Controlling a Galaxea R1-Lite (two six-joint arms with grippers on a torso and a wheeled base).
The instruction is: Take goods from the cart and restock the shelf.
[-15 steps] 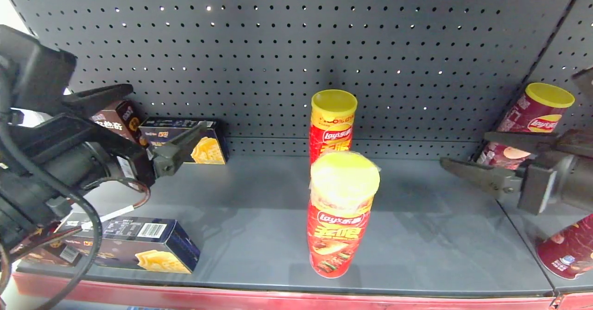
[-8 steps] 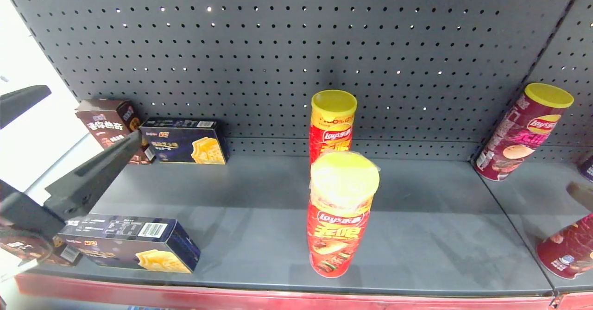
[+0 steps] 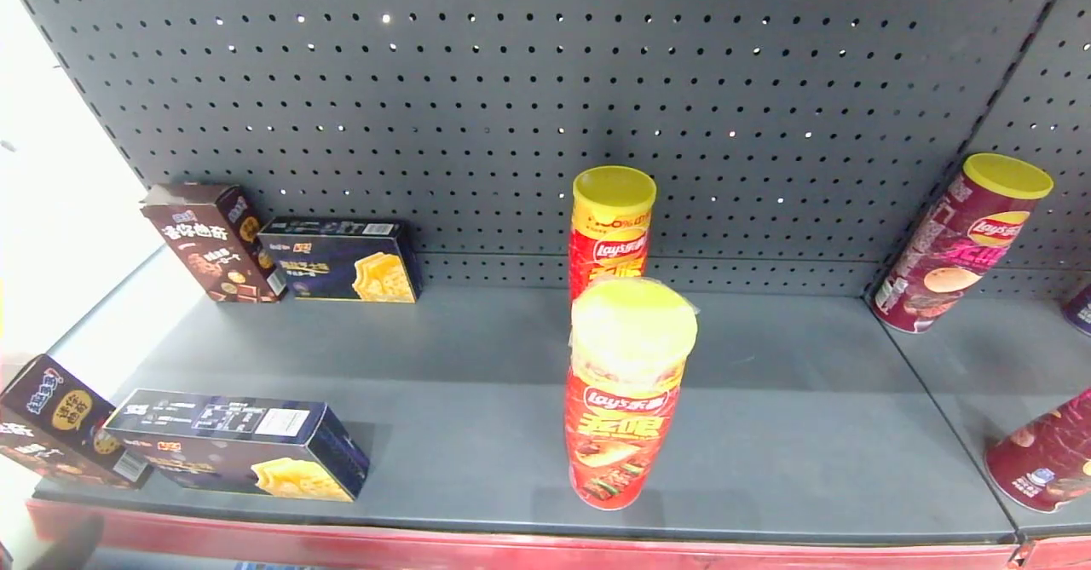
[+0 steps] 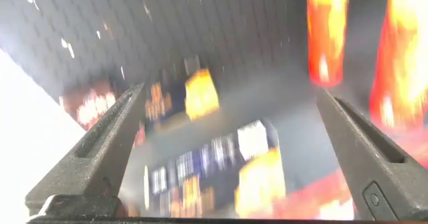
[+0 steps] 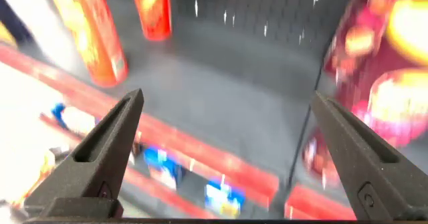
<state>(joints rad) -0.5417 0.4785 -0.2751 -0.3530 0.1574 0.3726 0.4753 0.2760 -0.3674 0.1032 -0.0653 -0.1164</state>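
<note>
Shelf: 2 red cans, 2 maroon cans, 4 boxes.

You're facing a dark grey pegboard panel across the upper frame, with light pricking through some holes. White glare floods the left edge. A red strip edges the shelf at the bottom.

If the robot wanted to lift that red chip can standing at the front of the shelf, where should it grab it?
Probably around the middle of the front red chip can, coming straight in from the open front of the shelf. It stands upright with bare shelf on both sides, while a second red can stands close behind it.
</note>
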